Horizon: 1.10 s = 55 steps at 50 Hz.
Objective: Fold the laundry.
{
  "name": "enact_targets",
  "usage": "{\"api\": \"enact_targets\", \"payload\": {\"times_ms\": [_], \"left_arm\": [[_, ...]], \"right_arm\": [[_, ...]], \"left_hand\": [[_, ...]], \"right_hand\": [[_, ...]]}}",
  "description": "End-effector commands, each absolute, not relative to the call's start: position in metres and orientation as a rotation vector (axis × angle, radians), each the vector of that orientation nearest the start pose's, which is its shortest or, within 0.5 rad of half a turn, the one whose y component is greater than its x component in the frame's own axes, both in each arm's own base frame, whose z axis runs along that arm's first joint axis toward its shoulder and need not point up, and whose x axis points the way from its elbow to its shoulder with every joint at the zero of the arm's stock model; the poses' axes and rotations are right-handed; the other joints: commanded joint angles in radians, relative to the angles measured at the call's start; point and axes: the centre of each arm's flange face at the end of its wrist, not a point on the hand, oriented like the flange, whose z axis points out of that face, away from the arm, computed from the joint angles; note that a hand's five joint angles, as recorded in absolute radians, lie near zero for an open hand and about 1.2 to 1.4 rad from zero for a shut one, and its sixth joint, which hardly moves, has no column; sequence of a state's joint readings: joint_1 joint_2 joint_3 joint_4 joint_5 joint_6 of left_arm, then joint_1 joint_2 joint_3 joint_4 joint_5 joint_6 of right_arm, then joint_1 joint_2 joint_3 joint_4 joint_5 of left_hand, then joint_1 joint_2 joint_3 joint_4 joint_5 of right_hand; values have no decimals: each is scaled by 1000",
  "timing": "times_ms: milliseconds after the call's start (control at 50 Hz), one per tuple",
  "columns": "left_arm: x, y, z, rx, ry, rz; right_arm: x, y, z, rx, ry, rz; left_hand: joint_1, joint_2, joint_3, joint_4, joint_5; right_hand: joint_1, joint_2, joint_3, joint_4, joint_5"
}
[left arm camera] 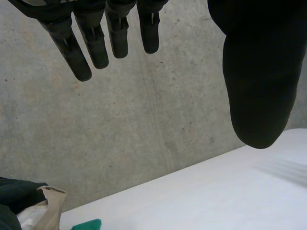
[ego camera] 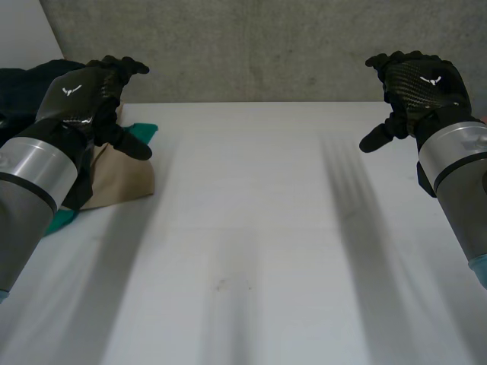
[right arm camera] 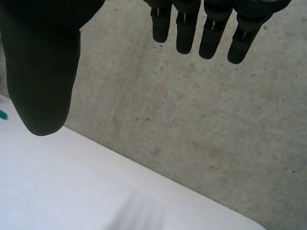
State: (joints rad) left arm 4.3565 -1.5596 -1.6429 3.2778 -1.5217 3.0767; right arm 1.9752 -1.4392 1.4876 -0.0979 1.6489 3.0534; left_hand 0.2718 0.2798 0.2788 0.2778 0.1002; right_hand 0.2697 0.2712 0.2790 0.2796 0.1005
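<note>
While your left robot hand (ego camera: pixel 82 93) and right robot hand (ego camera: pixel 420 82) hung empty above the worktop (ego camera: pixel 251 251), fingers loose and apart, the laundry (ego camera: pixel 128 182) lay heaped at its far left corner. By the look of it, you had not begun folding.

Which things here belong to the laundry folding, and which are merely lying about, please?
For the job: beige cloth, green cloth and dark garment, heaped near the open left hand; the open right hand.
Merely there: white table, concrete wall.
</note>
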Motion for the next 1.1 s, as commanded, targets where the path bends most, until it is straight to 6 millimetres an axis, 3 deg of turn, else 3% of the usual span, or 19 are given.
{"api": "enact_targets", "payload": {"times_ms": [20,340,420,500,640,700,780,860,920,940,1000,1040,1080,1100], "left_arm": [[-234,-241,306,409,2363,-2527],[-233,-248,308,467,2286,-2504],[-229,-271,289,601,2200,-2346],[-205,-309,273,674,2038,-2179],[-166,-374,240,637,1863,-2064],[-154,-390,236,596,1836,-2057],[-140,-422,211,571,1850,-2016],[-139,-438,195,568,1865,-2001],[-140,-441,194,573,1865,-2007],[-142,-441,194,578,1864,-2008],[-148,-434,221,559,1813,-2077],[-164,-419,260,541,1742,-2196],[-181,-404,286,534,1703,-2302],[-200,-386,306,537,1685,-2406]], "right_arm": [[247,-265,303,-414,2009,-2145],[248,-264,306,-450,2005,-2151],[250,-262,304,-513,2017,-2166],[250,-262,303,-534,2022,-2167],[250,-261,302,-538,2026,-2163],[250,-261,301,-541,2028,-2162],[251,-259,299,-548,2035,-2154],[251,-260,298,-550,2041,-2151],[249,-261,297,-551,2049,-2154],[249,-262,297,-553,2051,-2157],[248,-263,297,-563,2052,-2168],[247,-263,298,-571,2051,-2177],[247,-263,299,-574,2050,-2183],[247,-263,301,-575,2044,-2191]], "left_hand": [[-97,-105,-104,-103,-100],[-97,-105,-104,-103,-100],[-94,-102,-100,-100,-96],[-94,-102,-100,-100,-96],[-97,-105,-104,-103,-100],[-96,-104,-103,-102,-99],[-56,-64,-63,-62,-58],[240,232,233,234,237],[1011,1003,1004,1005,1008],[1123,1115,1116,1117,1120],[1124,1116,1118,1118,1122],[1124,1116,1118,1118,1122],[1124,1116,1118,1118,1122],[1124,1116,1118,1118,1122]], "right_hand": [[-95,-97,-104,-105,-101],[-95,-97,-104,-105,-101],[-95,-97,-104,-105,-101],[-95,-97,-104,-105,-101],[-95,-97,-104,-105,-101],[-95,-97,-104,-105,-101],[-95,-97,-104,-105,-101],[-95,-97,-104,-105,-101],[-95,-97,-104,-105,-101],[-95,-97,-104,-105,-101],[-95,-97,-104,-105,-101],[-95,-97,-104,-105,-101],[-95,-97,-104,-105,-101],[-95,-97,-104,-105,-101]]}}
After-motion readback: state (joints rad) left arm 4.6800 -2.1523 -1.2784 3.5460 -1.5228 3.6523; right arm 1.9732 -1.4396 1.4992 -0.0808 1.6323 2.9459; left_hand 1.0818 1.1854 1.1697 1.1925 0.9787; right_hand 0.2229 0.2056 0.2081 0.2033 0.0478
